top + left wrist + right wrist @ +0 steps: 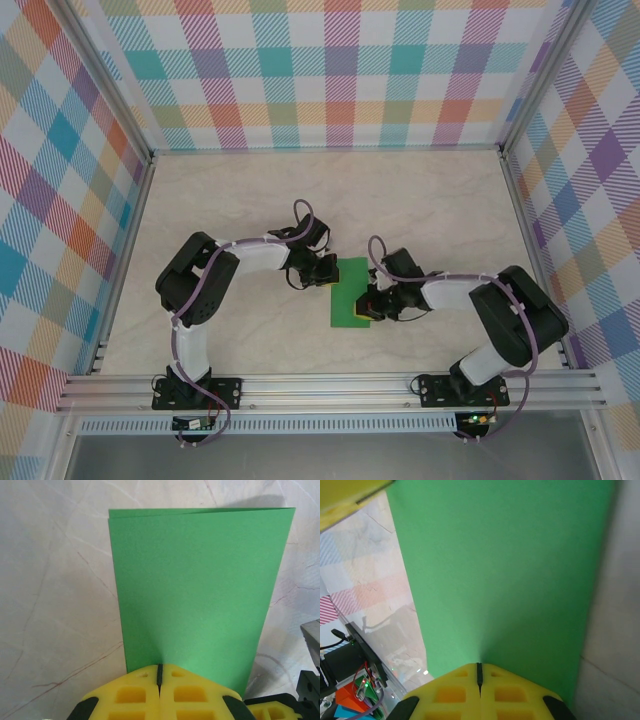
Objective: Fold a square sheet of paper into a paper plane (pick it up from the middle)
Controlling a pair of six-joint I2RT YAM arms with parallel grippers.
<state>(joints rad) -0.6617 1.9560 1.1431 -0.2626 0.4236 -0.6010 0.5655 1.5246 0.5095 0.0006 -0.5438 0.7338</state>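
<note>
Plaid walls close in a pale marbled table (250, 190), and near its middle, a little toward the near edge, lies the square sheet of paper (351, 292), folded in half into a tall green rectangle. Two layers show at one short edge, nearly flush, so the first centre fold looks done. Judging by that, the nose corners, the wing folds and the ridge are all still to make. The left gripper (325, 270) meets the sheet's left long edge and the right gripper (372, 305) the middle of its near half. Both are clenched tight, tips against the paper; pinching or pressing, I cannot tell.
</note>
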